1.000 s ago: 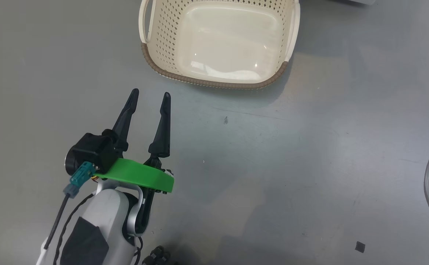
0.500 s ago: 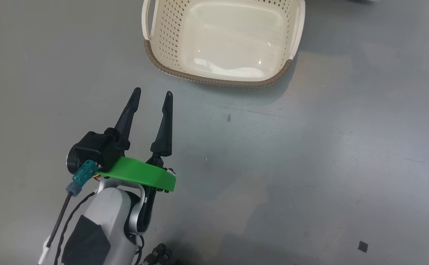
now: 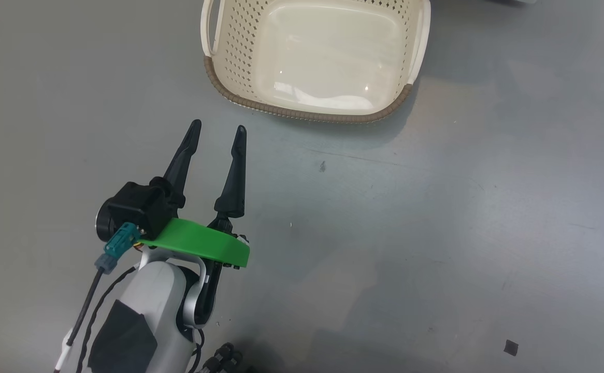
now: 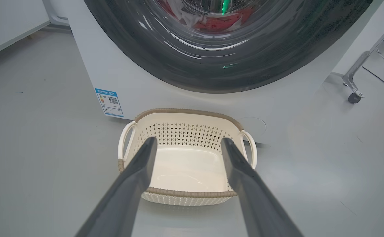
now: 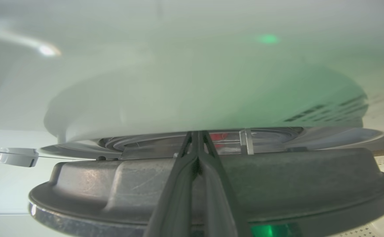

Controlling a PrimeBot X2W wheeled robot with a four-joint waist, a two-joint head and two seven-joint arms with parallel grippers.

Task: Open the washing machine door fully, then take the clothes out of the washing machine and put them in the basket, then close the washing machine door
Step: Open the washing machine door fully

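prying the door, basket ready
right end effector [image 5: 197,134], fingers pressed together, pokes behind the washing machine door [image 4: 231,72], likely to swing it; left end effector [image 3: 217,127] spread near the empty basket [image 3: 302,115]; red clothes [image 4: 225,23] sit behind its glass.

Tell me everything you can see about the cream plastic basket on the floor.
The cream plastic basket is a rounded rectangle with diamond-perforated walls, a glossy bottom, a brown woven-look rim and a loop handle at each end. It stands upright and empty on the grey floor, before the white washing machine. The open left gripper hovers short of it.
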